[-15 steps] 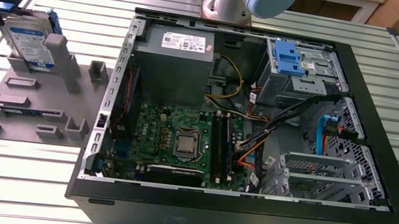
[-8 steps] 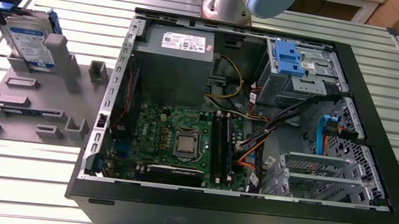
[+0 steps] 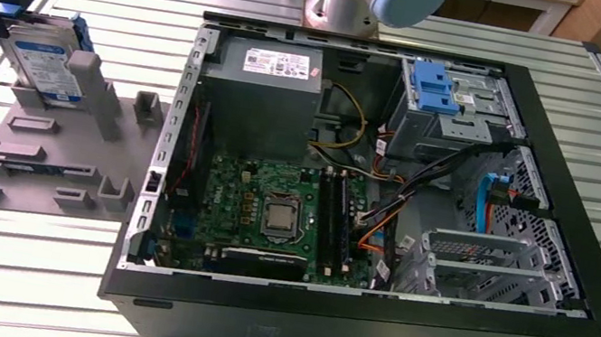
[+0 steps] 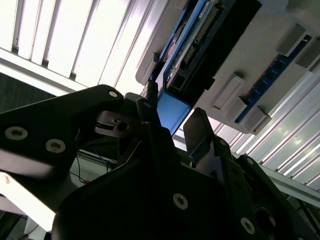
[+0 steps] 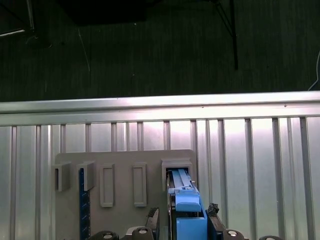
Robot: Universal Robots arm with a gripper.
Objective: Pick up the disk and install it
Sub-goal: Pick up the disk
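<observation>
The disk (image 3: 43, 66), silver with a white-and-blue label and blue side rails, stands on edge in a slot of the grey holder plate (image 3: 32, 165) at the exterior view's left. My gripper (image 3: 7, 11) is at the disk's upper end. In the first wrist view, the gripper (image 5: 183, 216) has one of its fingers (image 5: 152, 220) on each side of the disk's blue rail (image 5: 189, 207), with a gap showing on one side. The second wrist view shows the gripper (image 4: 172, 112) straddling the disk's blue end (image 4: 172, 111). The gripper is partly closed and the disk sits in its slot.
An open computer case (image 3: 572, 296) lies at the centre and right of the slatted metal table (image 3: 15, 267). Inside are a grey power supply (image 3: 259, 88), a blue bracket with metal cage (image 3: 431, 85), the motherboard (image 3: 269, 209) and a silver drive cage (image 3: 481, 263). The arm's base (image 3: 347, 2) stands behind the case.
</observation>
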